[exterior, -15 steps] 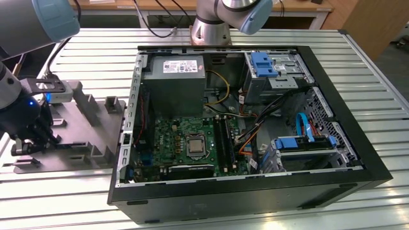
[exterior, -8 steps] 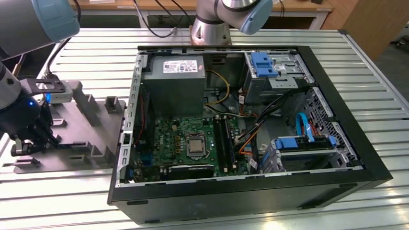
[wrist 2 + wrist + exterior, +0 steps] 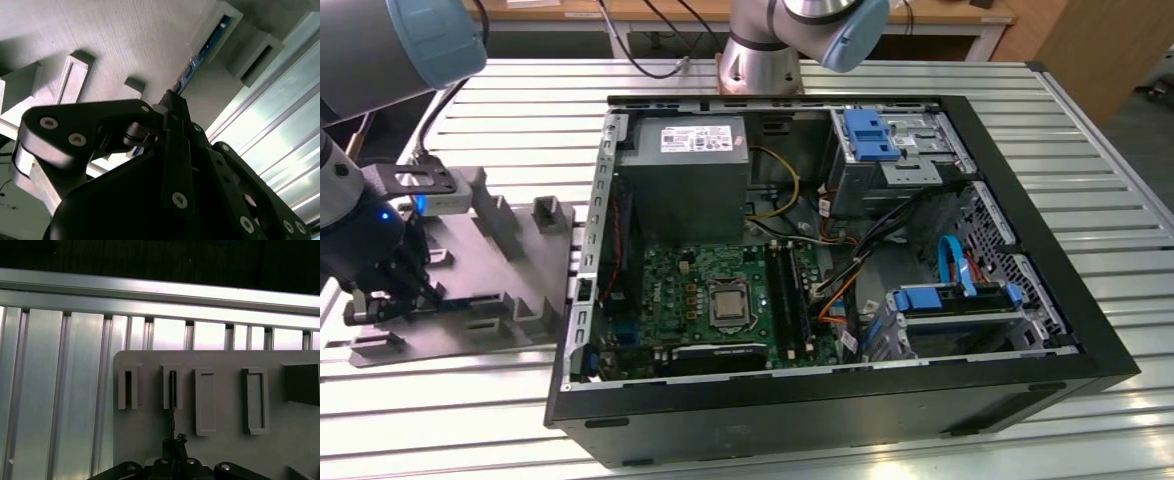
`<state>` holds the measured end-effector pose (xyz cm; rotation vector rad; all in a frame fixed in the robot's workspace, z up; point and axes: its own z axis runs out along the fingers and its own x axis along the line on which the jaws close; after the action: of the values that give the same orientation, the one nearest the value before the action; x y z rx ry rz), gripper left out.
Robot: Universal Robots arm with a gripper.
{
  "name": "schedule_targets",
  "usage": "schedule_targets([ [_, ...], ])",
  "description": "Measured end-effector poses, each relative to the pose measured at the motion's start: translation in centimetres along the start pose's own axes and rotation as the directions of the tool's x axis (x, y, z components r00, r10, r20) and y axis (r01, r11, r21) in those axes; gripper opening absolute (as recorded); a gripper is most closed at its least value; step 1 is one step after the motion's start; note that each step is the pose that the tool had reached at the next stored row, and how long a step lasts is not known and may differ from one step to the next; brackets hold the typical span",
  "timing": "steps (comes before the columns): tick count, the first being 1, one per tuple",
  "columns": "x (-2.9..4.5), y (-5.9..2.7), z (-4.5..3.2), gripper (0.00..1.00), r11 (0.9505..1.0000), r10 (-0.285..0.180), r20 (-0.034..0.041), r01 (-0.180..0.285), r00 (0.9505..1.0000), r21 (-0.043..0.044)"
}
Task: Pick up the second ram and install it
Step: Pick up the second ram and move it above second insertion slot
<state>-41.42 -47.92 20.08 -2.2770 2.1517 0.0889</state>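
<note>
Thin blue circuit-board ram stick [image 3: 205, 50] clamped by narrowed black claw [image 3: 169, 100], seated in grey slotted holder tray [image 3: 480, 270]; lift-out, installation not yet done.

ram stick [image 3: 201, 52]: just 1, the blue one
gripper [image 3: 379, 303]: 1
grey holder tray [image 3: 480, 330]: 1
raised blocks on that tray [image 3: 128, 389]: 4 in a row in the first wrist view, plus a slice of a 5th at the edge
pc case [image 3: 854, 415]: 1
grey power supply box [image 3: 683, 185]: 1
motherboard [image 3: 674, 290]: 1
cpu socket [image 3: 724, 303]: 1
bright blue drive brackets [image 3: 869, 135]: 2 afaict
black ram slot rails [image 3: 790, 290]: a few side by side, can't get a clean count tbh
slatted metal table [image 3: 1094, 150]: 1
</note>
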Motion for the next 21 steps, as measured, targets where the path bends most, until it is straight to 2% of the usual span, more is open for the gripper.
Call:
schedule_targets([
  [4,0.0,0.0,0.0,0.11,1.0,0.0,0.0,0.0,1.0,0.0],
  [5,0.46,0.03,-0.02,0.11,1.0,0.0,0.0,0.0,1.0,-0.0001],
  [6,0.53,0.03,-0.03,0.11,1.0,0.0,0.0,0.0,1.0,0.0],
  [21,0.58,0.03,-0.03,0.11,1.0,0.004,0.0,-0.004,1.0,0.0001],
])
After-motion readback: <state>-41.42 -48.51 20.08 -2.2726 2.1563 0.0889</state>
